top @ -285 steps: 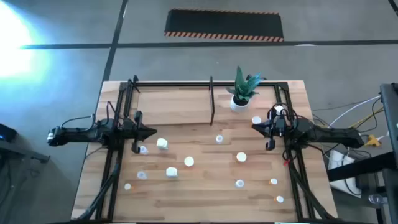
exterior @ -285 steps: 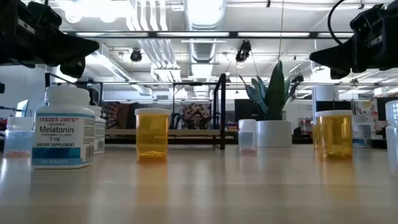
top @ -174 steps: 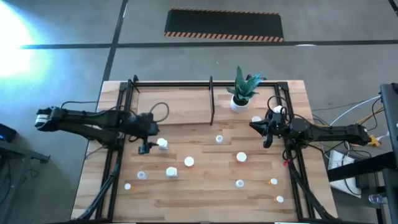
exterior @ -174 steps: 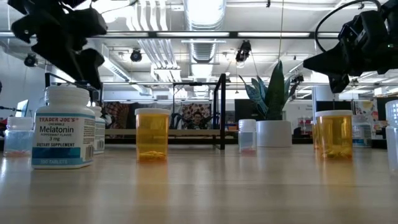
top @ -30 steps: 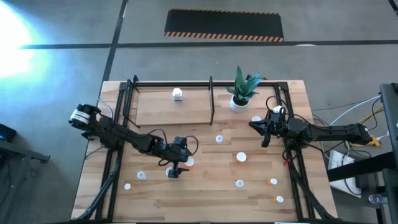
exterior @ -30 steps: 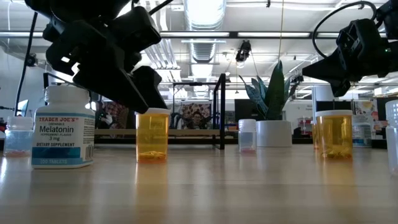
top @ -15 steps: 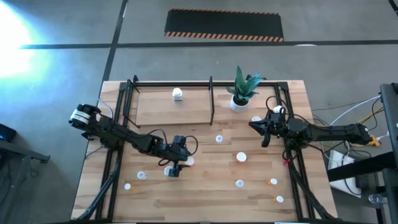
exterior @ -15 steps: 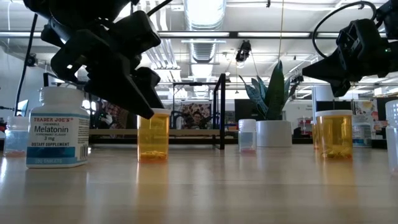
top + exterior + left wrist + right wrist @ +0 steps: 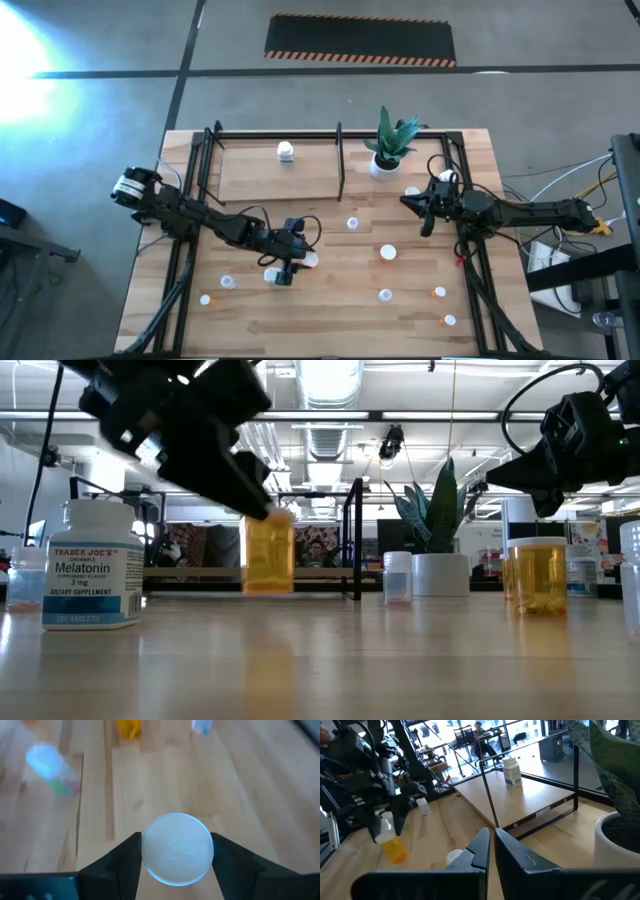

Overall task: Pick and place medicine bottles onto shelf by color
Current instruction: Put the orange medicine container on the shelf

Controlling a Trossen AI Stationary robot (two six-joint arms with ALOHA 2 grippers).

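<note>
- Lifted since a second ago, the orange bottle (image 9: 268, 553) now hangs clear of the tabletop (image 9: 330, 660), clamped by its white cap between the left claw's (image 9: 283, 266) fingers (image 9: 122, 860).
- Right claw (image 9: 428, 213) stays pinched shut and empty beside the shelf (image 9: 250, 172), which carries one white bottle (image 9: 286, 152).

The left gripper (image 9: 177, 857) has its two dark fingers (image 9: 117, 862) pressed against either side of a round white bottle cap (image 9: 177, 848). Beyond, on the wooden tabletop (image 9: 240, 795), lie a blurred white bottle (image 9: 50, 767), an orange bottle (image 9: 128, 727) and a small pale bottle (image 9: 202, 725).
</note>
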